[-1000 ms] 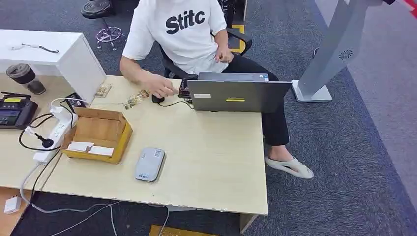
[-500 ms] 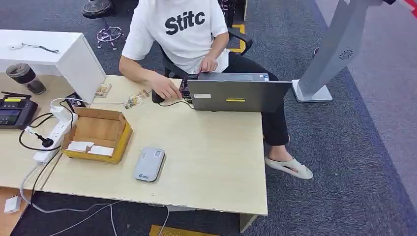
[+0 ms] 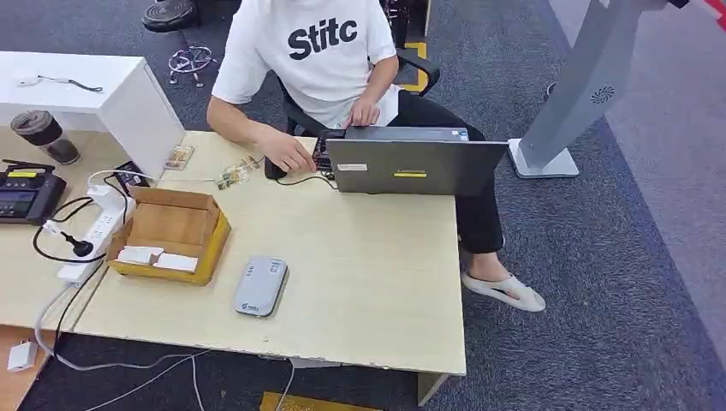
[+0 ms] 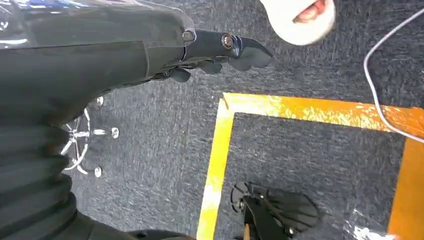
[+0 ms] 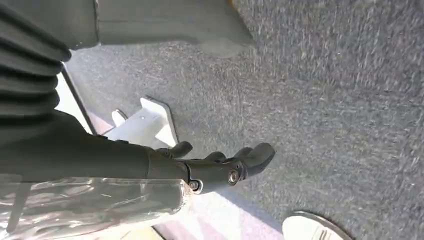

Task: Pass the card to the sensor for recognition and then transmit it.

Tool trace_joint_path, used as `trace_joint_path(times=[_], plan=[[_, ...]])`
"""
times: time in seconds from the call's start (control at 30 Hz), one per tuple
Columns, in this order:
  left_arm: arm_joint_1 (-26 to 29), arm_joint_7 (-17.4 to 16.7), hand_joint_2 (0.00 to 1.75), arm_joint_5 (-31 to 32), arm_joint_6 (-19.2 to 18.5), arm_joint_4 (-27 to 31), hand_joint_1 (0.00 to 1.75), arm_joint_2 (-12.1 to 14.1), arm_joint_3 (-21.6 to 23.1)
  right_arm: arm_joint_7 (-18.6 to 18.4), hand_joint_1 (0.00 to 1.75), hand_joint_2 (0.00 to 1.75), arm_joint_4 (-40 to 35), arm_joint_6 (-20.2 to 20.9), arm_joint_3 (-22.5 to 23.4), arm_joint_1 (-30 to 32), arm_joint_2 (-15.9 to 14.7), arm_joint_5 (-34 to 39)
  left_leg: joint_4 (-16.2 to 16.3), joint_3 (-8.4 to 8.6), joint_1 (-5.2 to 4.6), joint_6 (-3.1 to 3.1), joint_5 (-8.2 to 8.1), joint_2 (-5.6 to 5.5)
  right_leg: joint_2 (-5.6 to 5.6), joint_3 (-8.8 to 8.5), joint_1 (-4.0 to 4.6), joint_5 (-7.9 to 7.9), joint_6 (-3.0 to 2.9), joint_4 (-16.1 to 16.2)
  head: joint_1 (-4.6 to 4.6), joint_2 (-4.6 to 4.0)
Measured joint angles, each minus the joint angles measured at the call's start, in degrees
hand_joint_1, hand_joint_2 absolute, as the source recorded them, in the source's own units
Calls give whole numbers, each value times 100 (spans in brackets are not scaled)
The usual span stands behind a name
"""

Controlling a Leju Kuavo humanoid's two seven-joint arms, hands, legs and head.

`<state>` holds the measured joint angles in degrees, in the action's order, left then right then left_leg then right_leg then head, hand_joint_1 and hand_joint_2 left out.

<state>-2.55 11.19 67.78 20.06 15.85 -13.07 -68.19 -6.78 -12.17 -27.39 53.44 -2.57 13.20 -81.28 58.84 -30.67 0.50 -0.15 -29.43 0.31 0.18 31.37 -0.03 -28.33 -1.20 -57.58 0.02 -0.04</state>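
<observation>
on the pale table point(image 3: 368, 257), you are looking at white cards point(image 3: 158, 257) lying in the front of an open cardboard box point(image 3: 175, 224), with the grey sensor point(image 3: 260, 286) sitting just beside it — close enough, likely, that a card need only be travelling a short way. your left hand point(image 4: 220, 50) is hanging over the carpet point(image 4: 310, 150), fingers loosely extended and grasping nothing; your right hand point(image 5: 220, 167) is hanging likewise, released and empty. across the table a person point(image 3: 317, 60) is working at a laptop point(image 3: 415, 167) — possibly the one waiting to receive a card. cards resting in the box would be fitting either a pickup to come or a finished round.
</observation>
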Motion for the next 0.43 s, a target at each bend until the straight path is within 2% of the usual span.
trace_joint_path(times=[0.43], plan=[[220,-240,175,-1343,-373,2,0,295,1304,118,0,175,-170,511,-968,193,-129,1632,0,-1,0,0,0,0,0,0,1,0,0,0,0,0]])
